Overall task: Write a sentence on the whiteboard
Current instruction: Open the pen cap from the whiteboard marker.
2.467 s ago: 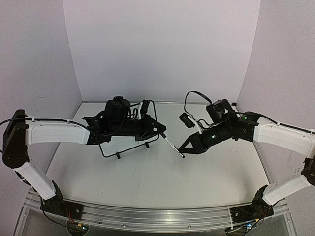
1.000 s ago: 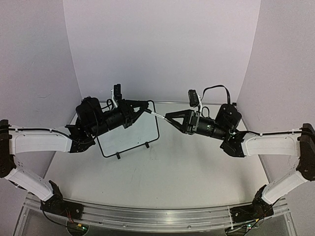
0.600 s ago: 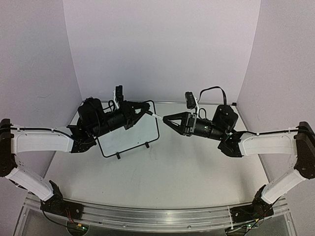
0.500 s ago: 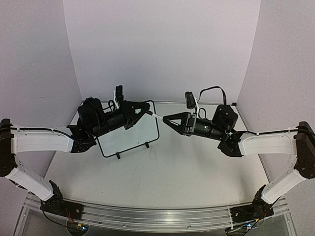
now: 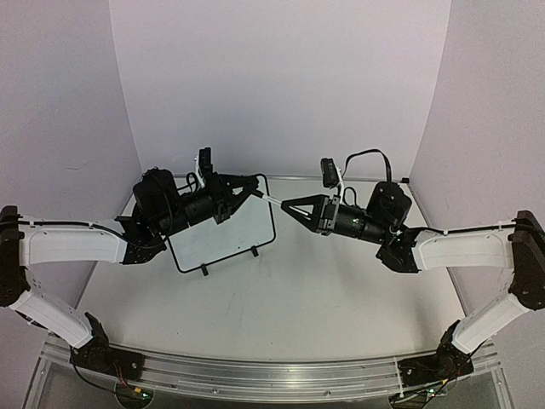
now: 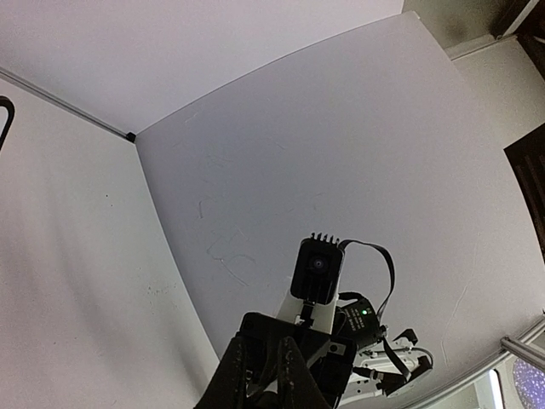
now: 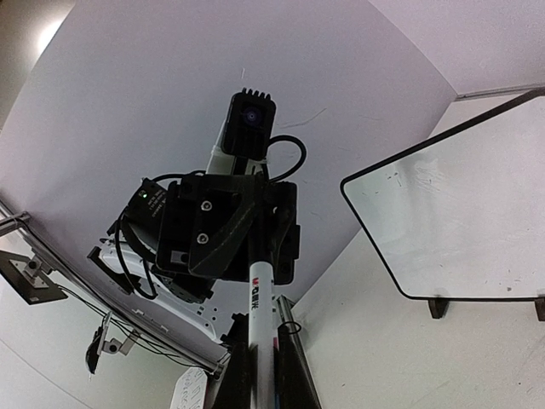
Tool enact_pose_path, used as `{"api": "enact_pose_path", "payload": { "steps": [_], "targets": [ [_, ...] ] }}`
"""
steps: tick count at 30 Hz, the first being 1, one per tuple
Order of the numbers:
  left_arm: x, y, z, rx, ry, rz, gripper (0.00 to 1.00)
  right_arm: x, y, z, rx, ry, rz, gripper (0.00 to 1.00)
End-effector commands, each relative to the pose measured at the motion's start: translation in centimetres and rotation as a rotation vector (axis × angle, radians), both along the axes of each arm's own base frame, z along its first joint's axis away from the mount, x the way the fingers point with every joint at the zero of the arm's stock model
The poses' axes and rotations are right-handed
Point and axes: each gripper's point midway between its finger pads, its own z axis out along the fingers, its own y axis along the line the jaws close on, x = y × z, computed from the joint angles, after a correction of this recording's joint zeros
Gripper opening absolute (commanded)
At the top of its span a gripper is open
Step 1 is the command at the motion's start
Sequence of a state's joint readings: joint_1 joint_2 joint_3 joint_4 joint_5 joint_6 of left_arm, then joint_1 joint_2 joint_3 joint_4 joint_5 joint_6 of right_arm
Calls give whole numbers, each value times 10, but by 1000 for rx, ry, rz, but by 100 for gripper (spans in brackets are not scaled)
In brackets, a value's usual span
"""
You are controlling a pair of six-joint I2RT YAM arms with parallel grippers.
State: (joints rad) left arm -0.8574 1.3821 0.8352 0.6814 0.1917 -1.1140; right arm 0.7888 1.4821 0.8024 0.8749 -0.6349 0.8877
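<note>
The whiteboard [image 5: 223, 234] stands on its two black feet left of the table's middle, tilted back; its face [image 7: 460, 213] shows only faint smudges and no sentence. A white marker [image 5: 269, 198] hangs in the air above the board's far right corner, held between the two grippers. My left gripper [image 5: 254, 192] is shut on its dark left end. On the white barrel [image 7: 260, 290] my right gripper [image 5: 284, 204] is shut from the right side. In the left wrist view the fingers [image 6: 239, 366] stand close together and hide the marker.
Pale walls close in the back and both sides of the white table [image 5: 281, 298]. The aluminium rail [image 5: 272, 375] with both arm bases runs along the near edge. Both arms reach in over the table's back half, with cables looping above the wrists.
My right jaws have closed onto the marker's barrel within the last few seconds. Before that, both arms rose from low over the table's middle toward the back. The left grip is unchanged.
</note>
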Motion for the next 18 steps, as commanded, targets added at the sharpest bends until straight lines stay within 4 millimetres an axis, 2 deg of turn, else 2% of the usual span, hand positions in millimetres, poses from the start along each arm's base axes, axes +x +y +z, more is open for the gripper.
{"api": "enact_pose_path", "payload": {
  "steps": [1,18],
  "targets": [
    [9,20,15,-44,-17,64,0,-5,-8,23,55,-65,-25,0],
    [19,52,26,-58,-43,165,0,4,-15,-8,-2,15,-98,0]
  ]
}}
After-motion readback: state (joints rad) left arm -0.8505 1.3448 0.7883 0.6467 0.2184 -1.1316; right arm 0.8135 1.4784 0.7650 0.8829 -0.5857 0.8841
